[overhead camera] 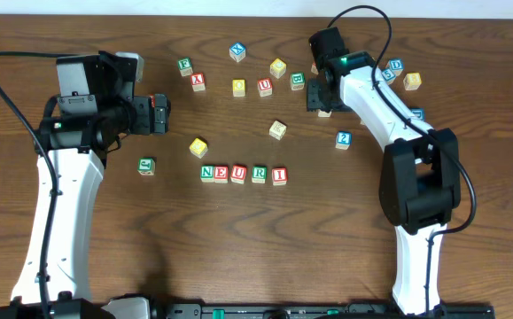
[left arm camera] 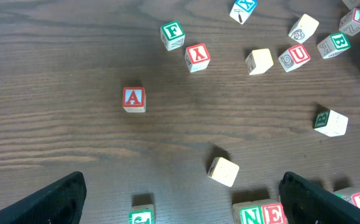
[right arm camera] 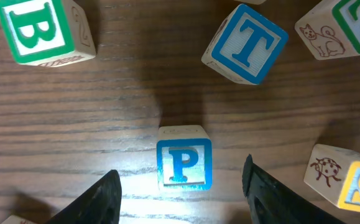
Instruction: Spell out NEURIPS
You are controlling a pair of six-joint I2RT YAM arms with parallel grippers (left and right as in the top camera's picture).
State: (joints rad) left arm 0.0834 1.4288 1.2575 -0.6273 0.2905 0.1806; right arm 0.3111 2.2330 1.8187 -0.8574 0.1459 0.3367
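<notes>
nearest the arms' bases, we find the row point(overhead camera: 243, 174) of five cubes reading n, e, u, r, i, set side by side in a line. by our count five of the seven letters are placed. beyond it the left gripper point(overhead camera: 161, 113) hangs with jaws spread wide, holding nothing. farther out, the right gripper point(overhead camera: 320, 99) stands over the p cube point(right arm camera: 184, 164), jaws half parted on either side of it and clear of its faces. we judge the grasp not yet made. the s cube point(right arm camera: 357, 185), yellow-faced, lies near the p cube. outstanding: p and s to be fetched and set after the i.
</notes>
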